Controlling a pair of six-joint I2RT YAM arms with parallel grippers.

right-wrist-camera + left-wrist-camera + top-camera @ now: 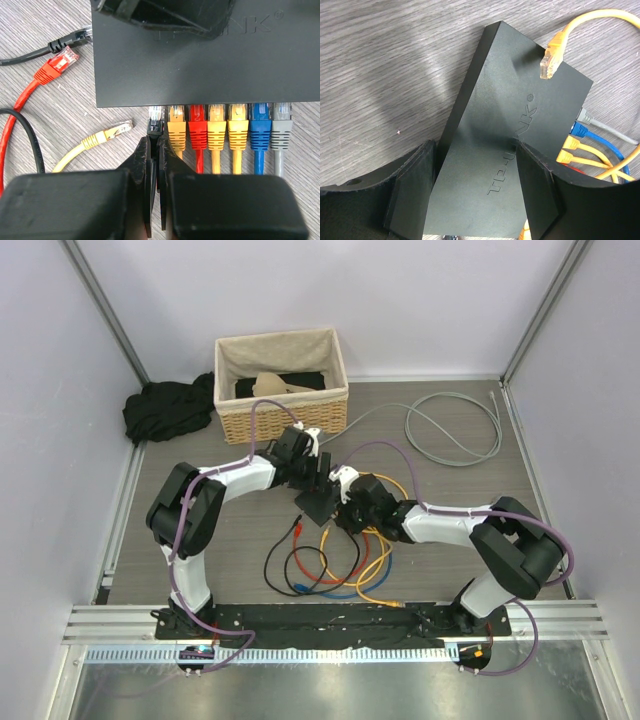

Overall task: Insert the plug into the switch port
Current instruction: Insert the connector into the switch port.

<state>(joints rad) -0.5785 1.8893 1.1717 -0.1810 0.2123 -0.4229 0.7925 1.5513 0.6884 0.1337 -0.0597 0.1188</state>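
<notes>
The switch (pixel 322 502) is a flat black box in the middle of the table. My left gripper (pixel 474 150) is at the switch (pixel 490 115), one finger by a long side and the other over the top. Along the near edge of the switch (pixel 200 65), several yellow, red, blue and grey plugs sit in the row of ports. My right gripper (pixel 156 142) is shut on a black plug (pixel 156 125). The plug's clear front end meets the leftmost port, about level with its neighbours. In the top view my right gripper (pixel 345 512) sits just right of the switch.
Loose ends lie left of the switch: a yellow plug (pixel 112 131), a red plug (pixel 60 62), a black plug (pixel 75 37). Another yellow plug (pixel 551 57) rests over the switch top. A wicker basket (pixel 282 380), black cloth (pixel 165 408) and coiled grey cable (pixel 455 425) lie at the back.
</notes>
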